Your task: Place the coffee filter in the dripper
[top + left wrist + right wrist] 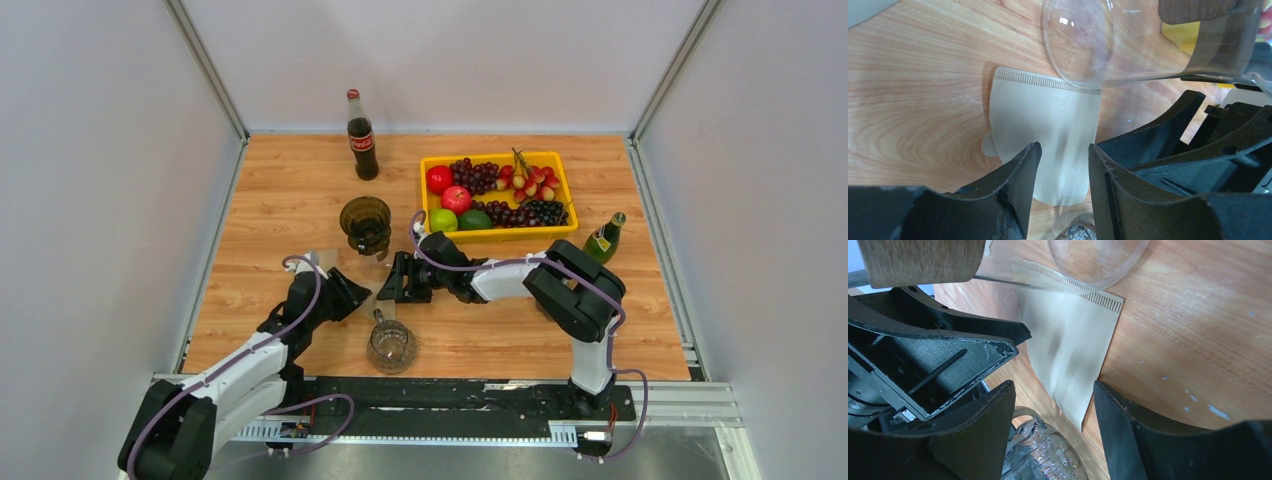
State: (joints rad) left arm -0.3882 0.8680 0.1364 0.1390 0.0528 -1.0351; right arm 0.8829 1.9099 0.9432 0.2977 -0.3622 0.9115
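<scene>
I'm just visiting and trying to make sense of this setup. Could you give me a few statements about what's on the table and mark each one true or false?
1. The coffee filter lies flat on the wooden table. True.
2. The filter already sits inside the dripper. False: it is still outside it, on the table.
3. The yellow tray holds fruit. True.
4. The cola bottle has tipped onto its side. False: it stands upright near the far edge.
5. The green bottle stands left of the tray. False: it is to the tray's right.
</scene>
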